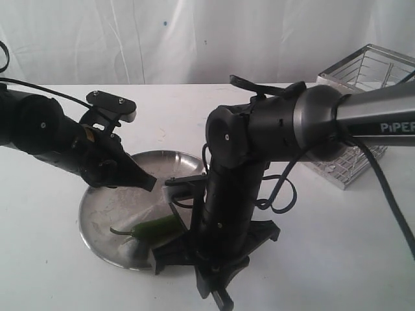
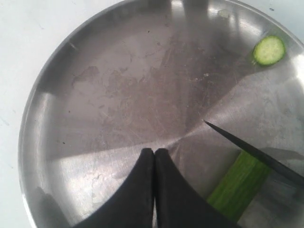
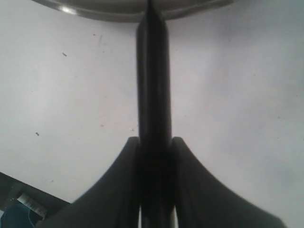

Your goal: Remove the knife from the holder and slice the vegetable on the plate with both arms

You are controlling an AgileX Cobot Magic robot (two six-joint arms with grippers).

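Observation:
The steel plate holds the green chili near its front edge. My left gripper hovers over the plate's middle, shut with nothing in it. In the left wrist view its closed fingertips hang above the plate. The knife blade lies across the chili, and one cut round rests near the rim. My right gripper is low at the plate's front edge. There the right gripper is shut on the knife's black handle, which points at the plate rim.
The wire holder stands at the back right on the white table. The big PIPER arm reaches across from the right and hides the front right of the plate. A white curtain closes off the back.

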